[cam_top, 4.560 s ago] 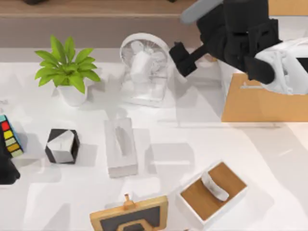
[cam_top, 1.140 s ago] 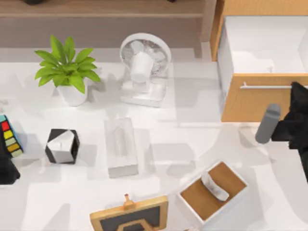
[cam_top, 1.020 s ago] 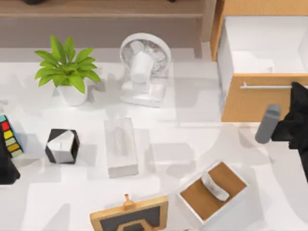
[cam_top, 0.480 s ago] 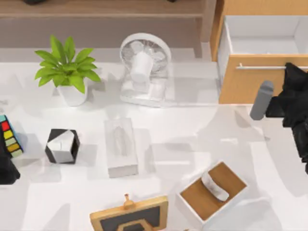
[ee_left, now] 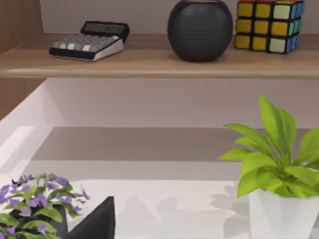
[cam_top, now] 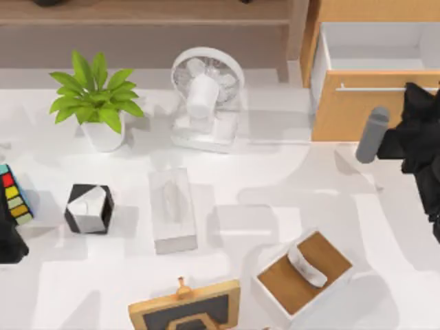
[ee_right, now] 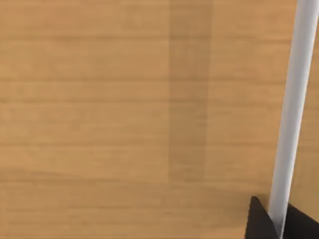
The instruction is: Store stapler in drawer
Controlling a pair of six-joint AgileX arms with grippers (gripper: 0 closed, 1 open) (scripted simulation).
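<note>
Between my right jaws [ee_right: 273, 219], clamped on it, runs the drawer [cam_top: 357, 113] handle [ee_right: 291, 114]; I judge a straight, level push closes best.

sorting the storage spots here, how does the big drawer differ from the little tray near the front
The drawer sits at the table's far right; the tray lies near the front edge. The drawer has a wooden front with a silver handle, gripped by the right pincer; the tray has none. The drawer is square to the table, while the tray is turned at an angle and holds a small curved piece. Both pair white walls with brown wood.
</note>
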